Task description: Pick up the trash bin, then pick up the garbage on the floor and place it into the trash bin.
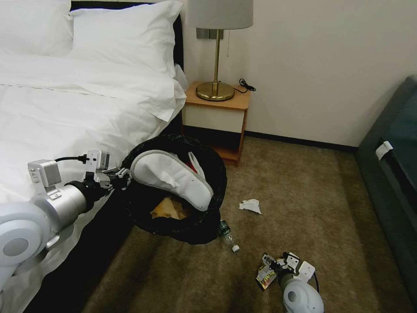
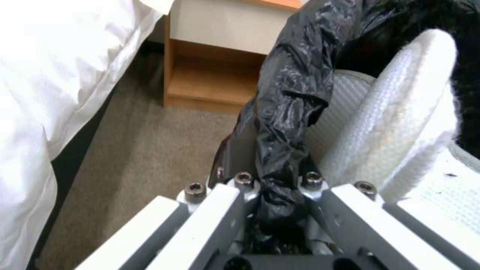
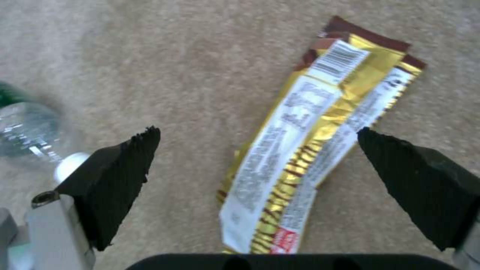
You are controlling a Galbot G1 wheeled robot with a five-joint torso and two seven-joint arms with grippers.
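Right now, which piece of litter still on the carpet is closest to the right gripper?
The gold snack wrapper, lying flat between the open fingers of the right gripper. The green bottle and the crumpled tissue lie farther off, nearer the trash bin.

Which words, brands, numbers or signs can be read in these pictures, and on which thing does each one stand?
None can be read.
Gold and white foil snack wrapper on the carpet, under the open right claw: barcode, blocks of small print and a red patch, all too blurred to read.
Small clear plastic bottle with green label: label too small to read.
Round trash bin lined with black plastic bag, held by the left claw: no text.
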